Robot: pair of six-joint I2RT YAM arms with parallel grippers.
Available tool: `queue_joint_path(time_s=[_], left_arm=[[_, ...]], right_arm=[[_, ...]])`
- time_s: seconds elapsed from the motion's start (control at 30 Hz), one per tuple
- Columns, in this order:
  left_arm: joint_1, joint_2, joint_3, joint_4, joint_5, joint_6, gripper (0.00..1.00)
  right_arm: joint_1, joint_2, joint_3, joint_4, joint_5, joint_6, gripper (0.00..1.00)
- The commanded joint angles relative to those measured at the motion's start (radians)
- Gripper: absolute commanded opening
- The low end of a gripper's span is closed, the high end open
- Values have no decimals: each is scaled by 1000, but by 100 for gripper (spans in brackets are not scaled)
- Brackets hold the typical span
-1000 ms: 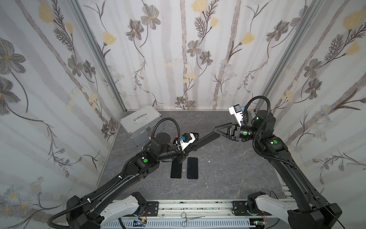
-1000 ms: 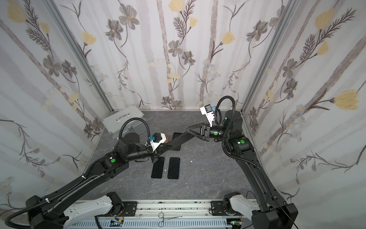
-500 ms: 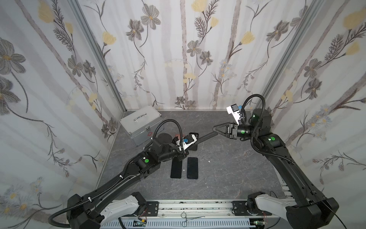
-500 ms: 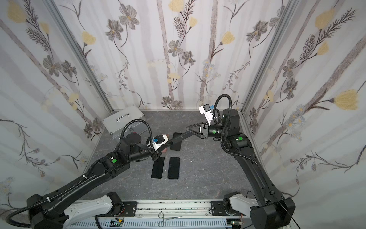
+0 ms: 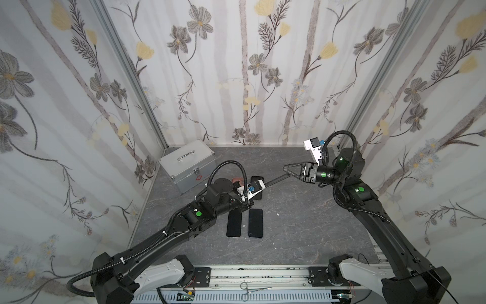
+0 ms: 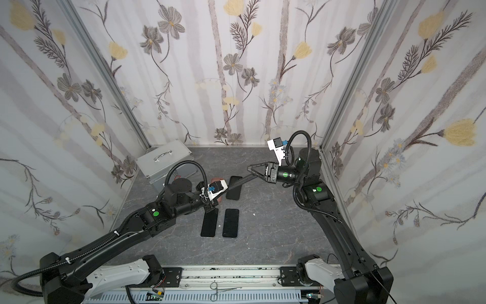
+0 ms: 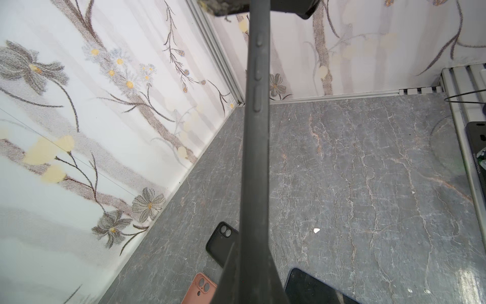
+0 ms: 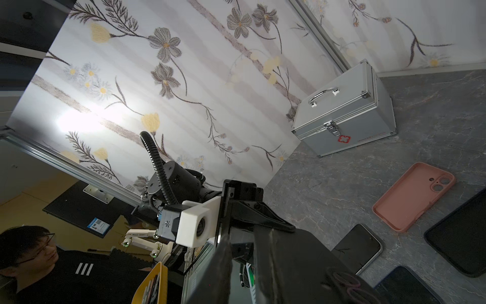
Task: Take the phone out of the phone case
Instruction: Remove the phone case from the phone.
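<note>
Grey tabletop (image 5: 302, 223), left end effector (image 7: 252, 273), right end effector (image 5: 287, 170), only the left clamped on cased phone (image 5: 274, 180)

light: bright, even | glare: wall (image 8: 76, 121) — right wrist | edges: bowed

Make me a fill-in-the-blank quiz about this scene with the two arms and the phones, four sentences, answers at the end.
1. Held in the left pincer, the cased phone does ____ touch the table.
2. ____ bare phones lie side by side on the table.
3. The empty case beside the black case is ____.
4. The silver box bears a ____ emblem under its latch.
Missing words: not, two, pink, red.
</note>
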Motion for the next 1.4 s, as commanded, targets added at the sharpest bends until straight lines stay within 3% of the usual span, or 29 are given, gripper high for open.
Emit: queue_joint_path(time_s=[0.0, 0.1, 0.2, 0.33, 0.47, 0.7, 0.87, 1.13, 1.37], left_arm=[[-5, -3, 1, 126, -23, -39, 0], [-9, -7, -6, 129, -10, -76, 0], [-9, -20, -36, 159, -5, -142, 0], [-4, -76, -146, 340, -15, -303, 0], [2, -108, -202, 463, -46, -484, 0], [2, -131, -271, 681, 1, -731, 0], [0, -112, -294, 844, 62, -874, 0], [-33, -68, -293, 1053, 124, -1024, 0], [-73, -46, -293, 1157, 126, -1065, 0]], right_arm=[[-2, -20, -31, 147, 38, 117, 26], [-16, -46, -50, 177, 109, 122, 32], [-32, -82, -44, 107, 220, 22, 40], [-34, -141, -42, -20, 397, -152, 45], [-35, -209, -118, 24, 475, -188, 46], [38, -285, -248, 249, 473, -121, 47], [133, -288, -328, 492, 475, -57, 55], [245, -180, -305, 753, 397, 2, 58], [311, -103, -243, 787, 355, -15, 56]])
